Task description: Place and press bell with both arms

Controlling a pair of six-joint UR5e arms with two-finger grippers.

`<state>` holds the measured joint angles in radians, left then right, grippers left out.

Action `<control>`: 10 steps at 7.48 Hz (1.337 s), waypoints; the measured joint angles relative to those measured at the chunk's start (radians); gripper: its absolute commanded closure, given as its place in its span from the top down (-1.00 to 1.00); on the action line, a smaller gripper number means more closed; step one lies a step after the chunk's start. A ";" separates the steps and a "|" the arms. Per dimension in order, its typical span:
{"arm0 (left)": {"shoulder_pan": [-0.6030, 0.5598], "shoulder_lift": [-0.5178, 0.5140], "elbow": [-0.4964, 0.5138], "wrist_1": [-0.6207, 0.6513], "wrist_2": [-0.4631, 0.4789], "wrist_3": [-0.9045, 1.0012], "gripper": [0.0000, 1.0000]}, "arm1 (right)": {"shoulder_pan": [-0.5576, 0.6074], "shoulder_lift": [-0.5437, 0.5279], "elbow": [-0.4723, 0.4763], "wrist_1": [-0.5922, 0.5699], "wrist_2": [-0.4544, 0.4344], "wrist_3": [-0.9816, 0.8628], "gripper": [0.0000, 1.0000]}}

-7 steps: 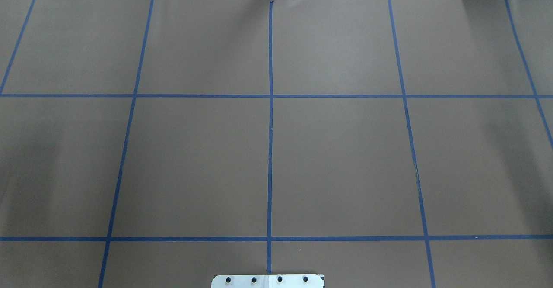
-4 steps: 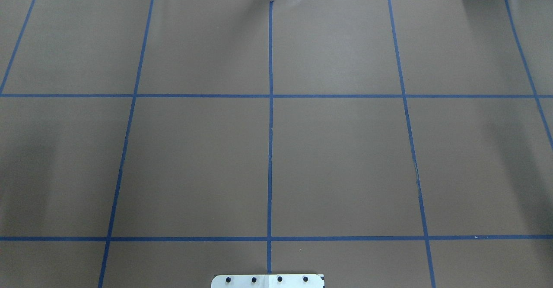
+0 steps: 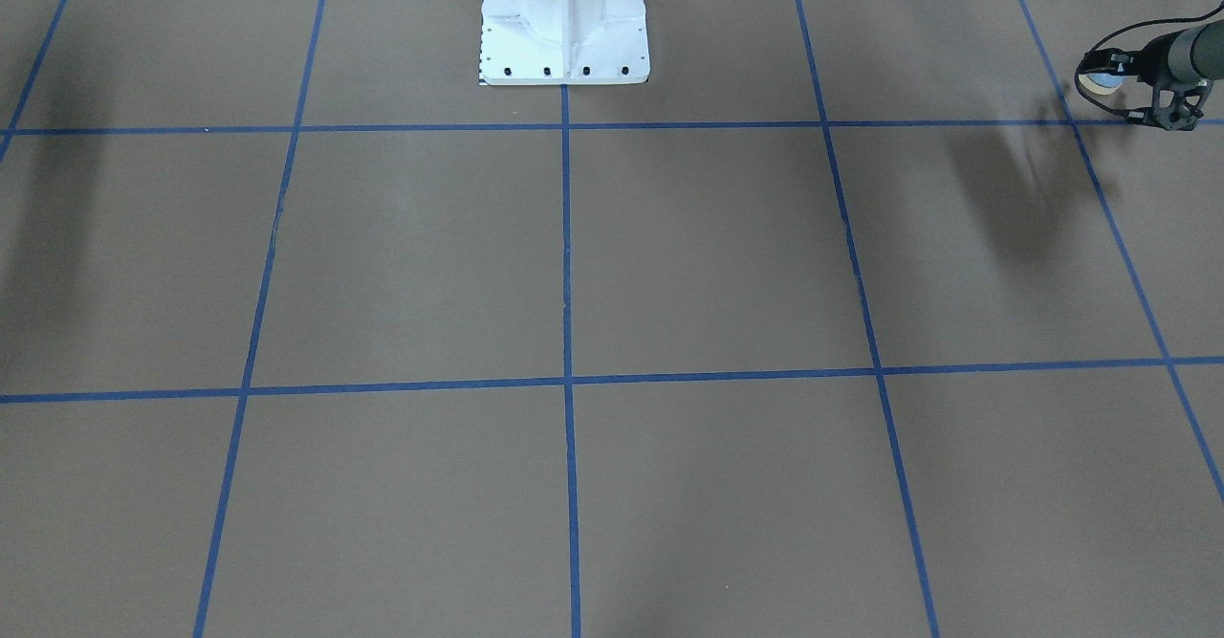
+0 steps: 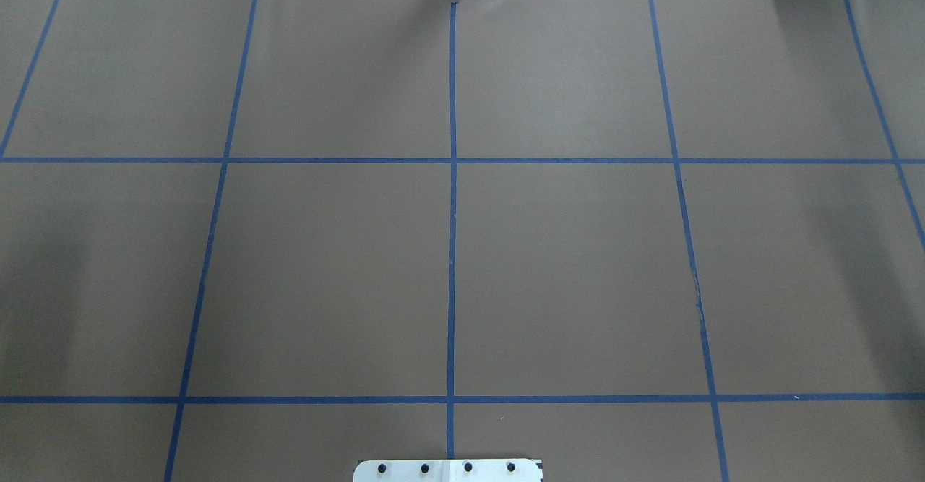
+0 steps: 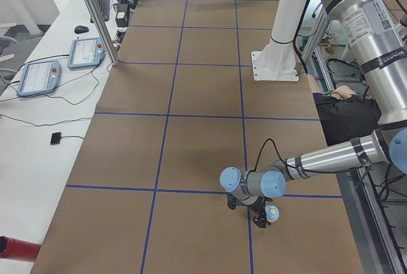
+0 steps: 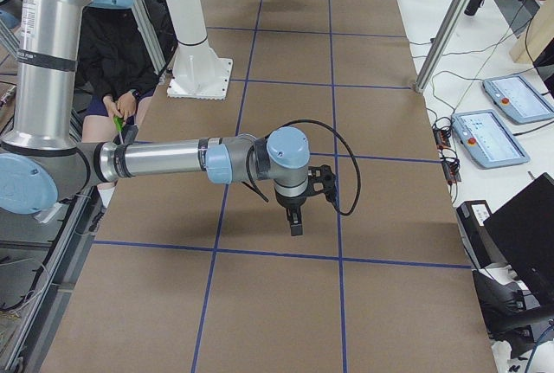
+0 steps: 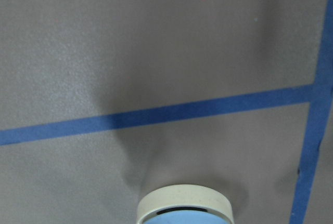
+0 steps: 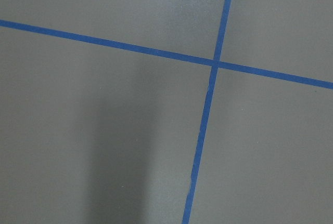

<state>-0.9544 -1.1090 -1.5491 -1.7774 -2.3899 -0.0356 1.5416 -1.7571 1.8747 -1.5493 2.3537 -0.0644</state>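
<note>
The bell [image 3: 1102, 83] is light blue with a cream base ring. My left gripper [image 3: 1114, 78] is open beside it, just above the table at the front-facing view's right edge. The exterior left view shows the same gripper [image 5: 262, 213] and bell [image 5: 273, 212] near a blue tape crossing. The left wrist view shows only the bell's cream ring [image 7: 184, 205] and part of its light blue body at the bottom edge. My right gripper [image 6: 295, 220] points down over the brown table and shows only in the exterior right view, so I cannot tell if it is open or shut. No arm shows in the overhead view.
The white pedestal [image 3: 564, 21] stands at the table's robot side. Blue tape lines [image 4: 452, 200] divide the brown table cover. Control tablets [image 5: 38, 77] and cables lie on the white side bench. A seated person [image 6: 121, 70] is behind the robot. Metal posts [image 5: 95, 13] stand at the edge.
In the overhead view only the faint shadows at the table's left and right sides have shifted slightly. No arm or bell enters that view.
</note>
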 measured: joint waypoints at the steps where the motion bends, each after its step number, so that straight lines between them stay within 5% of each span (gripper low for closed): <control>1: 0.007 0.000 0.002 -0.001 0.000 0.000 1.00 | 0.000 -0.006 0.005 0.000 0.000 0.000 1.00; 4: 0.024 0.000 0.004 -0.002 0.000 0.000 0.88 | 0.000 -0.016 0.015 0.000 0.001 0.000 1.00; 6: 0.031 0.000 0.004 -0.004 0.000 0.000 0.21 | 0.000 -0.018 0.017 0.000 0.001 0.000 1.00; 10: 0.037 -0.001 0.004 -0.012 0.000 0.002 -0.10 | 0.000 -0.019 0.022 0.000 0.001 0.001 1.00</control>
<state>-0.9173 -1.1099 -1.5447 -1.7898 -2.3897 -0.0340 1.5417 -1.7759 1.8965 -1.5493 2.3550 -0.0631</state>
